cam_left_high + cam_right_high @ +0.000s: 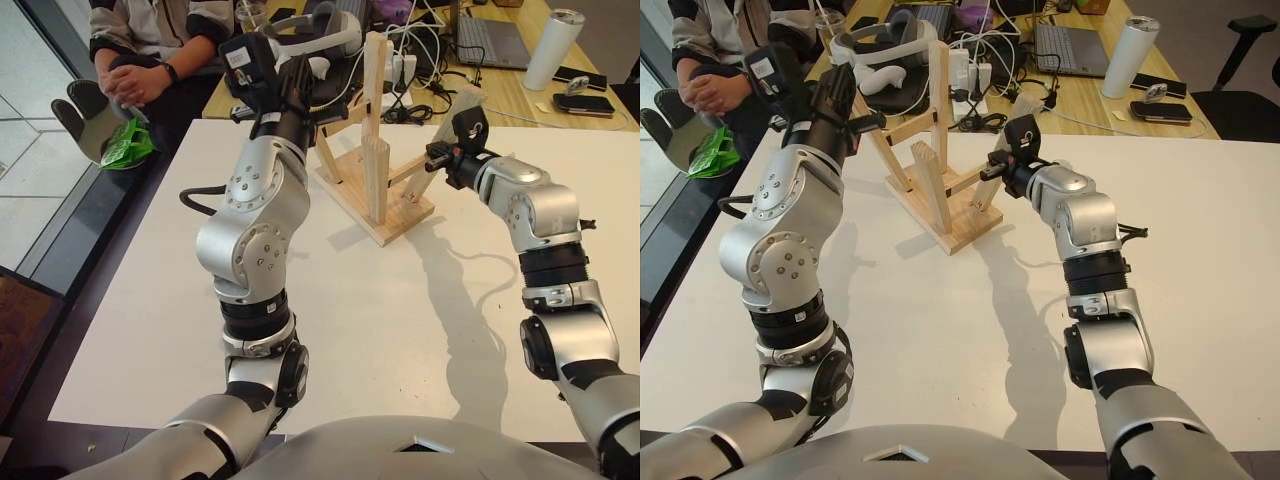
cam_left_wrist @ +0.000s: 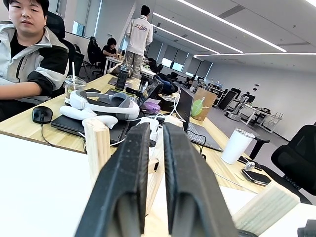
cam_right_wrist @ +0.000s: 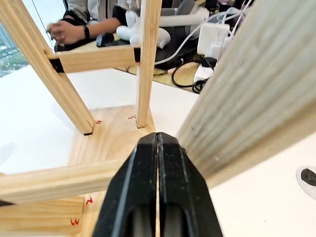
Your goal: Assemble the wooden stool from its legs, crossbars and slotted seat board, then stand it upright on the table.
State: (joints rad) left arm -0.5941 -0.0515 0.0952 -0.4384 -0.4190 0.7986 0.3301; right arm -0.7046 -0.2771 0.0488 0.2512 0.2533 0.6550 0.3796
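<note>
Right wrist view: right fingers [image 3: 133,197] pressed together beside lower crossbar [image 3: 49,182]; left fingers [image 2: 123,187] out of view.

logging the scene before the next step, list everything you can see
wooden stool: one, pale wood, upside down on its seat board, far middle of the table
table: one, white, under the stool
wood desk: one, tan, behind the table
headset: one, white, on the desk
laptop: one, grey, on the desk
tumbler: one, white, desk's right end
green bag: one, off the table's far left corner
person: one, seated by the bag
left end effector: black, raised at the stool's left side
right end effector: black, shut, by a crossbar
</note>
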